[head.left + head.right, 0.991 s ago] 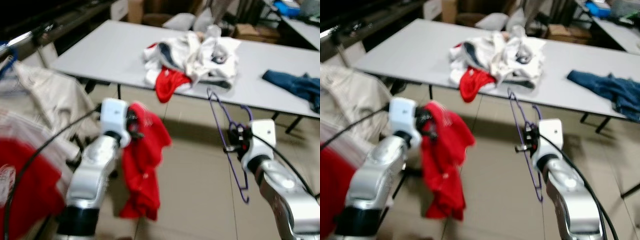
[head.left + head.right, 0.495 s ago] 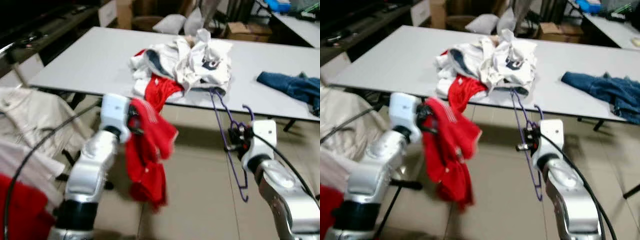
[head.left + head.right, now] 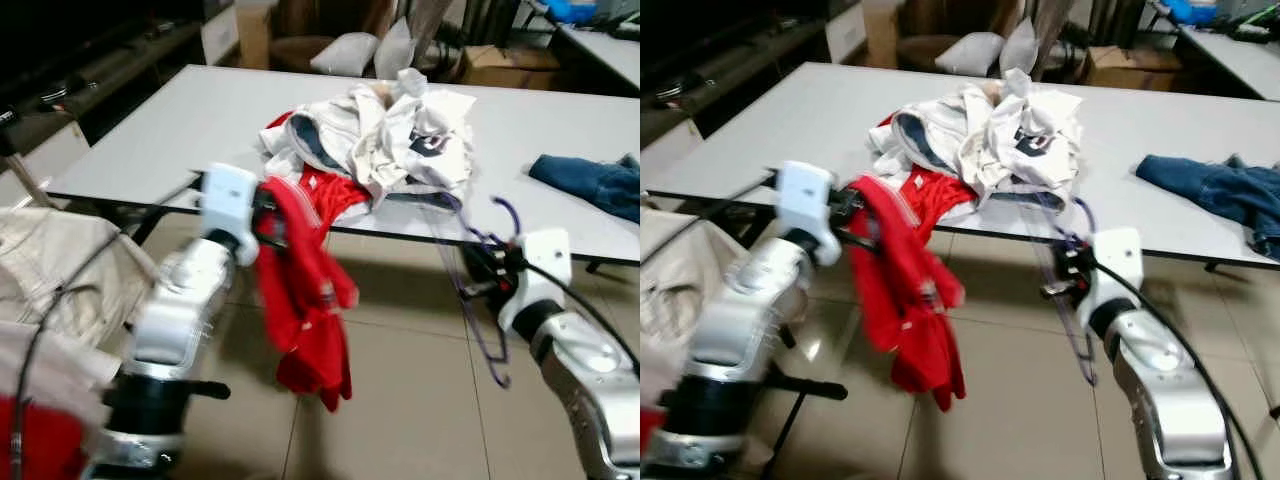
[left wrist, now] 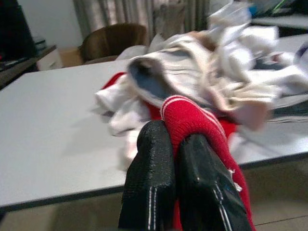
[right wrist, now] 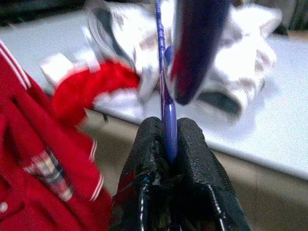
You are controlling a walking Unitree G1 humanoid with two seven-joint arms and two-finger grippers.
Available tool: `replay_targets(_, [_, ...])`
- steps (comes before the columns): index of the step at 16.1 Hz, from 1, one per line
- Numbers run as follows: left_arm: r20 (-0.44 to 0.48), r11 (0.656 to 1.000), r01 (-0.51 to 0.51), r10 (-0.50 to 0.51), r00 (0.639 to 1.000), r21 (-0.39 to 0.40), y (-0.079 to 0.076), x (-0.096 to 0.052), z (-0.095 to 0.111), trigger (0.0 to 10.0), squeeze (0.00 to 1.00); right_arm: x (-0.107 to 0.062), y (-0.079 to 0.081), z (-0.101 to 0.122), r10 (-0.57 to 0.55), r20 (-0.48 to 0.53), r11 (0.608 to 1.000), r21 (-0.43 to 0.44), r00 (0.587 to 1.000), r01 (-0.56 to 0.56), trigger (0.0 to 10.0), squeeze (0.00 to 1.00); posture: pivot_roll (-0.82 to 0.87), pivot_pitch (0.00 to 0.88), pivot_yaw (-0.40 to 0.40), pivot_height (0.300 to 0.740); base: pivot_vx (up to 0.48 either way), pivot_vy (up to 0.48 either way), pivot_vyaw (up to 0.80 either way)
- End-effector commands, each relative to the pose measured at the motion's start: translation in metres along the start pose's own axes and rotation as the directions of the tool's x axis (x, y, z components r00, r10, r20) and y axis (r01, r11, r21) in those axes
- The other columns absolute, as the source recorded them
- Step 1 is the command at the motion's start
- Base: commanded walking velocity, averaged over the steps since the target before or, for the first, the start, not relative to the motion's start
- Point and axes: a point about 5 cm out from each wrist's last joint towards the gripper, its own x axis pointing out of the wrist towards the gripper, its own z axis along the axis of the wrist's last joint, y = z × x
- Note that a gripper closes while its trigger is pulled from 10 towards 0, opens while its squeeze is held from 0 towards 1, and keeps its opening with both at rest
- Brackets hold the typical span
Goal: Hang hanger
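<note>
A red shirt (image 3: 305,300) hangs from my left gripper (image 3: 268,222), which is shut on its collar (image 4: 190,113), in front of the white table (image 3: 160,130). A purple wire hanger (image 3: 480,300) is pinched in my right gripper (image 3: 487,270), its hook (image 3: 508,210) up near the table's front edge. In the right wrist view the black fingers (image 5: 192,159) clamp the purple wire (image 5: 166,115). A heap of white and red clothes (image 3: 380,130) lies on the table just behind both grippers.
Blue jeans (image 3: 590,180) lie at the table's right. Beige and white garments (image 3: 50,280) hang on a rack at my left, with a red one (image 3: 40,440) below. Boxes (image 3: 495,65) and cushions (image 3: 365,50) stand behind the table. Tiled floor (image 3: 400,400) lies below.
The camera has moved closer to the table. Both grippers keep their hold; the red shirt swings and the hanger has risen toward the table edge.
</note>
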Motion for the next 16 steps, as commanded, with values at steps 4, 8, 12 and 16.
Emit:
replay_targets(4, [0.152,0.995,0.097,-0.102,0.983,0.038,0.01,0.018,0.067,10.0,0.0,-0.036,0.009,0.042,0.502,0.059,0.864,-0.088,0.863,-0.497,10.0,0.0,0.08,0.0,0.01,0.74,0.388,0.0,0.0])
replay_targets(8, [0.187,0.991,0.1,-0.116,0.975,0.088,0.029,0.029,0.095,10.0,0.0,-0.05,0.005,0.033,0.68,-0.106,0.718,-0.104,0.725,-0.688,10.0,0.0,0.1,0.0,-0.01,0.74,0.378,0.0,0.0])
replay_targets(12, [0.22,0.982,0.144,-0.169,0.961,0.124,0.028,0.039,0.118,10.0,0.0,-0.049,0.011,0.023,0.732,-0.211,0.644,-0.099,0.648,-0.759,10.0,0.0,0.09,0.0,-0.014,0.74,0.38,0.0,0.0])
replay_targets(16, [0.323,0.96,0.256,-0.278,0.905,0.111,0.006,0.038,0.153,10.0,0.0,-0.033,0.023,0.028,0.744,-0.187,0.626,-0.139,0.641,-0.767,10.0,0.0,0.09,0.0,-0.013,0.74,0.382,0.0,0.0])
